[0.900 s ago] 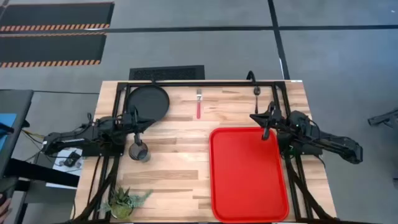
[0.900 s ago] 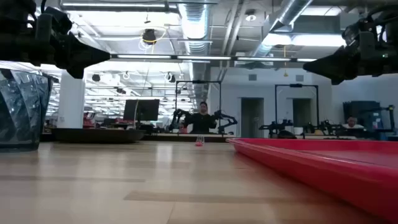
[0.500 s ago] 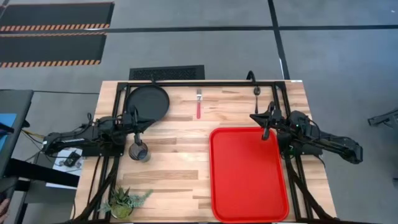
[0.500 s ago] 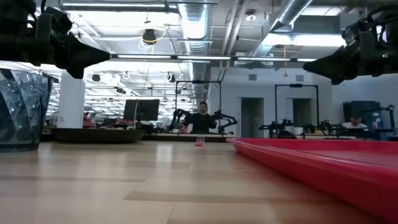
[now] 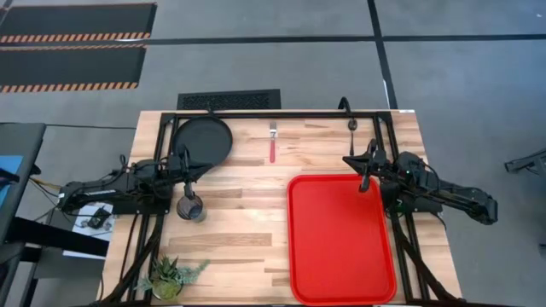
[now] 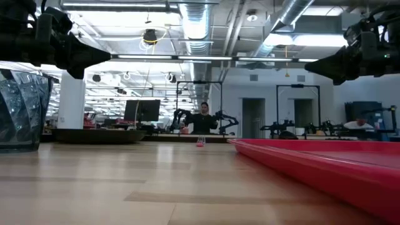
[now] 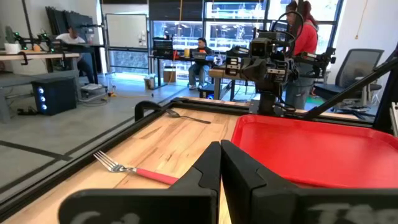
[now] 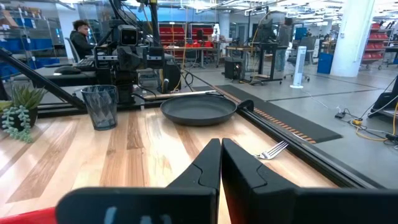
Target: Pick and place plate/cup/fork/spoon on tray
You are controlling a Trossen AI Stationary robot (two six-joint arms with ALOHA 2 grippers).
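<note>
**Both hands idle, tray still bare**

You see both arms parked above the worktop (image 5: 256,213), likely a ready pose before the first pick. Your left hand (image 5: 189,173) has its fingers together on nothing; the cup (image 5: 190,207) stands upright just nearer than it, and the plate (image 5: 203,139) lies flat just beyond it. Your right hand (image 5: 365,169) also shows its fingers together and grips nothing, hovering over the far rim of the tray (image 5: 341,239), whose long axis runs near to far. The fork (image 5: 273,145) lies well to the left of that hand, its long axis near to far, tines pointing away, red handle toward you. The spoon (image 5: 351,130) lies just beyond the right hand, similarly aligned. Nothing is on the tray yet, so every placement remains.
</note>
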